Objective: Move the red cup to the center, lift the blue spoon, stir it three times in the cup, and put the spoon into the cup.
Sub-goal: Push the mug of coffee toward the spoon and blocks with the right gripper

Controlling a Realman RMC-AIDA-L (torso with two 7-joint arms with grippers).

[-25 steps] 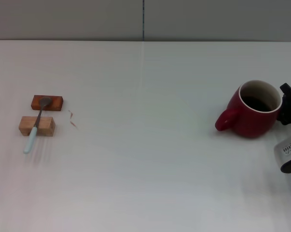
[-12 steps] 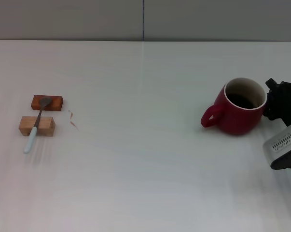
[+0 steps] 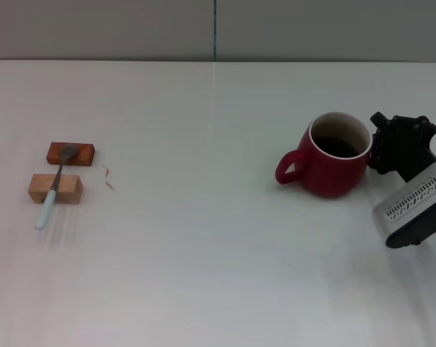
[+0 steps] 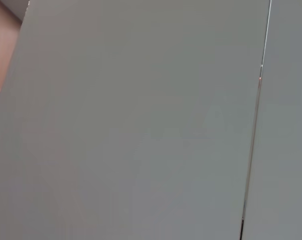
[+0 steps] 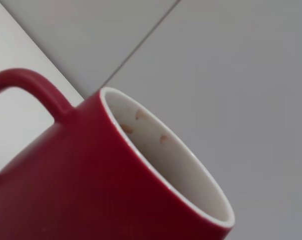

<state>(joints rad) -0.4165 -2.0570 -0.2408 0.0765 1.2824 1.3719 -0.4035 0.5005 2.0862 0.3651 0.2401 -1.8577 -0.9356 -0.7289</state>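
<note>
Jaws: you cannot tell how the right gripper (image 3: 382,148) holds its jaws; the black fingers sit against the right side of the red cup (image 3: 332,163), and the contact itself is hidden behind the cup wall. The left gripper is out of sight; its wrist camera faces only a grey wall panel (image 4: 140,125).

Largest first, you see the white table (image 3: 203,260), then the right gripper's grey-and-black body at the right edge, then the cup. The red cup is a rounded dark-red mug standing upright, with a cream inner wall and rim, a dark bottom and a loop handle pointing to the robot's left. The right wrist view shows it close up (image 5: 90,175), with small pale-brown marks on the inner wall.

At the far left, well apart from the cup, the blue spoon (image 3: 51,189) lies across two small wooden blocks (image 3: 55,188), its metal bowl on the reddish far block (image 3: 71,153).

Compared with a second ago, you will find cup and gripper shifted together to the robot's left, toward the table centre; spoon and blocks are unmoved.
</note>
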